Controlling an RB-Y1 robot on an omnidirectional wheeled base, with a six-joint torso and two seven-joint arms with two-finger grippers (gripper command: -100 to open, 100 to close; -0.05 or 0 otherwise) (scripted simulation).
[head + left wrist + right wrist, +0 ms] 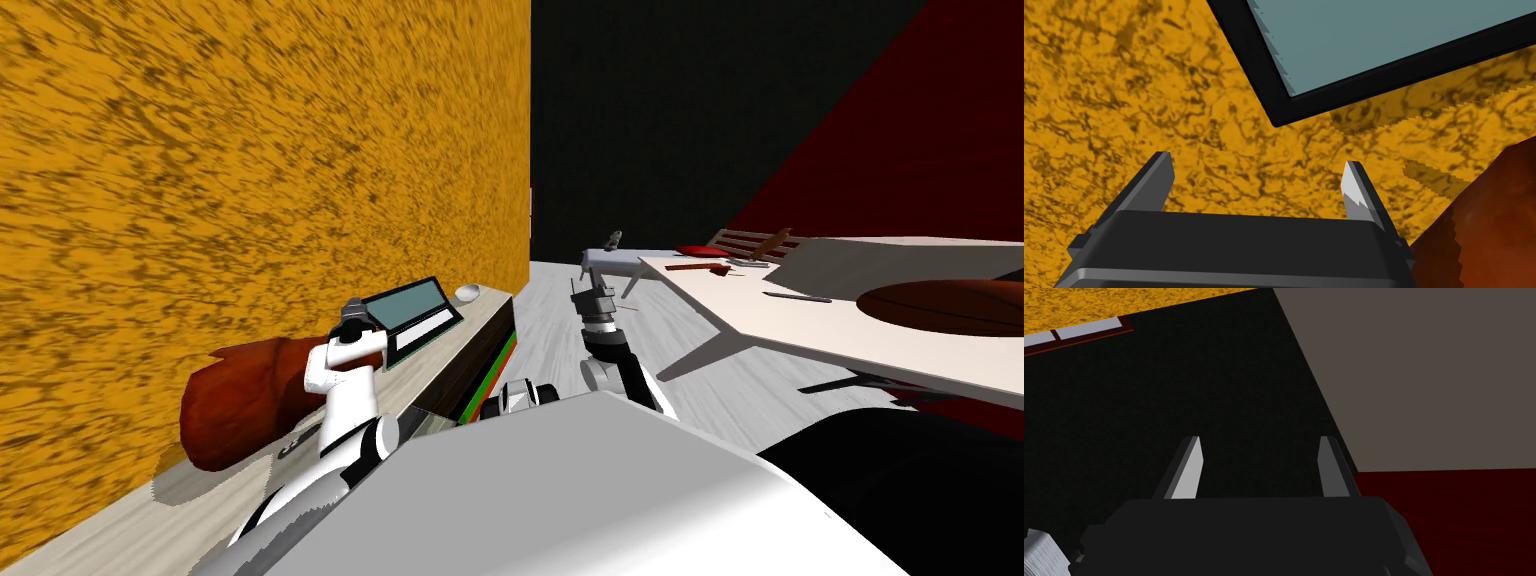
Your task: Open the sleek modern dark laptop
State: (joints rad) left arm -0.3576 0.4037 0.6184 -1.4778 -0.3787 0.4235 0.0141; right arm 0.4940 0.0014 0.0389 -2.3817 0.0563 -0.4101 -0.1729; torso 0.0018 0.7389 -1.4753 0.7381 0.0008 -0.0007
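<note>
By the orange wall point(250, 200), the laptop point(412, 312) stood open on the bench point(445, 350); the left hand point(1257, 161), fingers point(1354, 190) apart, hung close enough to clip it.

**Laptop partly out of sight**

In the left wrist view the laptop point(1374, 45) runs off the picture's edge, with one screen corner in frame. From the head, the left arm point(342, 400) covers the laptop's near corner and part of the red-brown lump point(235, 405) beside it. The white thing point(467, 293) just beyond the laptop is too small to name.

Dark-framed laptop point(412, 318) open on desk, grey-blue screen raised.
</note>
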